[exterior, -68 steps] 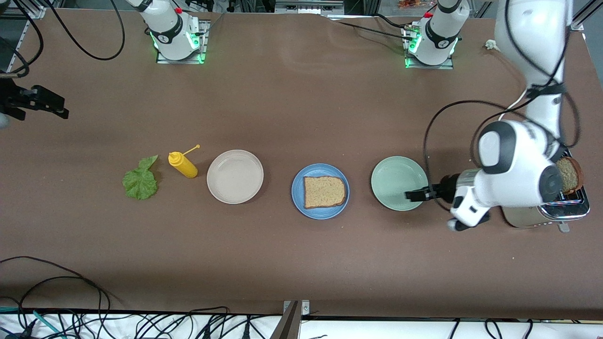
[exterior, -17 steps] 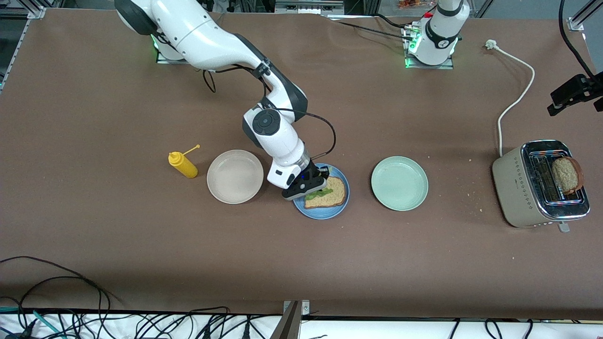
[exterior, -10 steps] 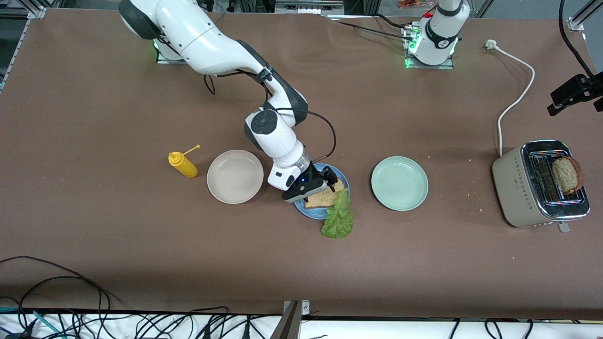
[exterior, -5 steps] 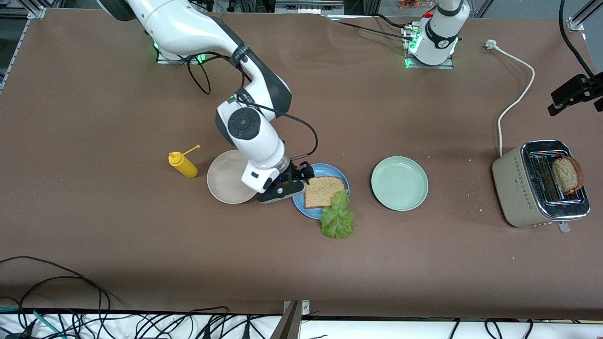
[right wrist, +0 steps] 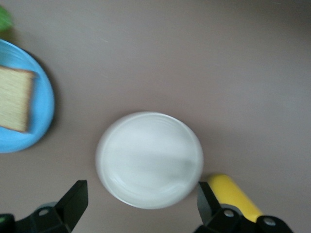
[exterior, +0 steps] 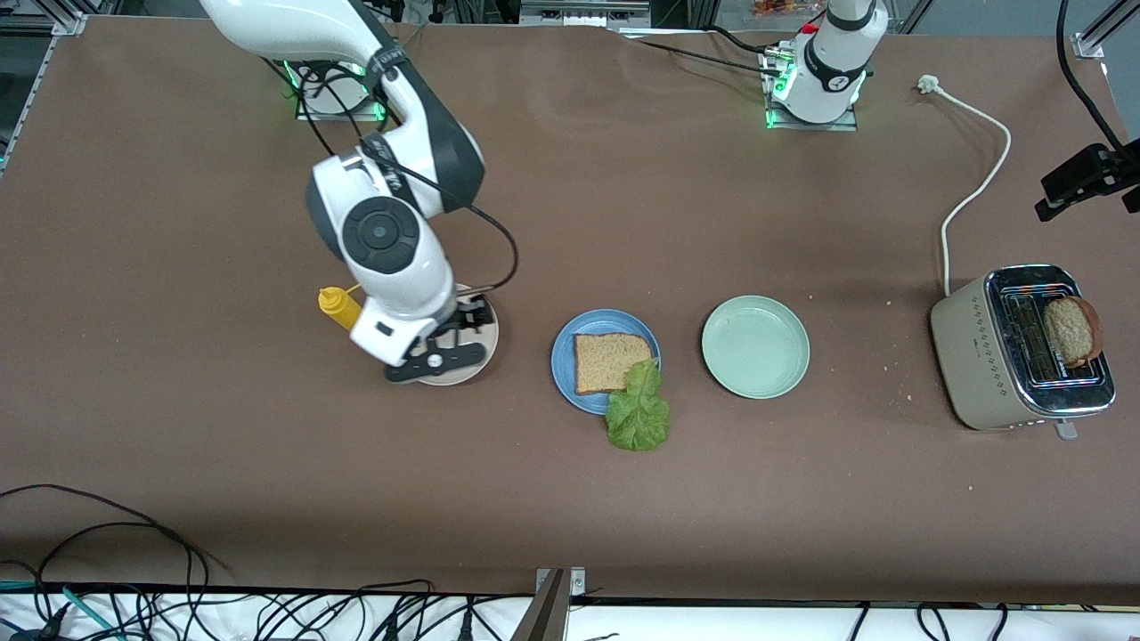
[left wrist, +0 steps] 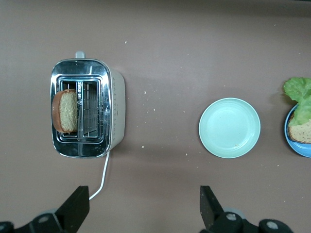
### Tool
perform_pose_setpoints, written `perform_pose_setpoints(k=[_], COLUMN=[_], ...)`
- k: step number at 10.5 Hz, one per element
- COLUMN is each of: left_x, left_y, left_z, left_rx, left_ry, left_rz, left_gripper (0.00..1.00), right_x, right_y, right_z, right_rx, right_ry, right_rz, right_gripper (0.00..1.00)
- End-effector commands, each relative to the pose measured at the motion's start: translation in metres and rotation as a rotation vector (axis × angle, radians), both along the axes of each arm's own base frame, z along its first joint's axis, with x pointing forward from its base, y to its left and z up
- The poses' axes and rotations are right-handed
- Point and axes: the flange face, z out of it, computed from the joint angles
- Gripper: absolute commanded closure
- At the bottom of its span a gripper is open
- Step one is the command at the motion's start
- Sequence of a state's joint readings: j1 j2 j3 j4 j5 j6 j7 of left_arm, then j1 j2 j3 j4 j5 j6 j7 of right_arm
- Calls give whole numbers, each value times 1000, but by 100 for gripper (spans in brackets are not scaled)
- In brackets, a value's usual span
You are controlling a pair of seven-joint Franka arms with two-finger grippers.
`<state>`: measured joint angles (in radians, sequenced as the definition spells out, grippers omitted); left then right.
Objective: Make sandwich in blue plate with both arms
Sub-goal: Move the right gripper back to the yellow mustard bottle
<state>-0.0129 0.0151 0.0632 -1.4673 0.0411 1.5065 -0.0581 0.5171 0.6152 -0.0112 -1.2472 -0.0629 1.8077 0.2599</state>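
Over the beige plate (exterior: 463, 343), right gripper (exterior: 445, 343) hangs w/ fingers spread, empty; lettuce (exterior: 638, 411) lies half off blue plate (exterior: 564, 356) over its front edge; left gripper (left wrist: 143, 213) released too.

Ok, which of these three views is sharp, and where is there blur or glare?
Front view: sharp, evenly lit, soft shadow beside the round blue plate. Left wrist view: crisp, bright reflections on the chrome top of the beige toaster. Right wrist view: smeared throughout, so the round beige plate and yellow squeeze bottle have fuzzy edges.
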Motion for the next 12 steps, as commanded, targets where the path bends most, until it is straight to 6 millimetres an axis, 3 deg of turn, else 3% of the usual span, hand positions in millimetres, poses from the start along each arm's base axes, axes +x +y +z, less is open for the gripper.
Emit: perform_pose_setpoints(k=[1, 2, 4, 6, 8, 10, 12], left_x=[8, 9, 12, 12, 12, 23, 24], left_y=[31, 33, 59, 70, 70, 61, 56], left_z=[-14, -14, -13, -12, -17, -35, -35], left_rx=[19, 29, 26, 28, 27, 26, 30], left_ry=[30, 31, -12, -26, -14, 17, 16], left_rz=[47, 51, 90, 109, 108, 103, 96], left_gripper=[0, 0, 0, 0, 0, 0, 0], right_x=[-17, -30, -63, -88, -95, -95, -87], right_y=[-62, -90, -152, -218, -273, -310, -327], right_z=[19, 26, 29, 9, -22, -51, -68], right_rx=[-202, -210, -194, -143, -60, 99, 203], right_ry=[96, 125, 161, 158, 188, 184, 158], right_rz=[81, 111, 151, 202, 328, 437, 487], right_gripper=[0, 0, 0, 0, 0, 0, 0])
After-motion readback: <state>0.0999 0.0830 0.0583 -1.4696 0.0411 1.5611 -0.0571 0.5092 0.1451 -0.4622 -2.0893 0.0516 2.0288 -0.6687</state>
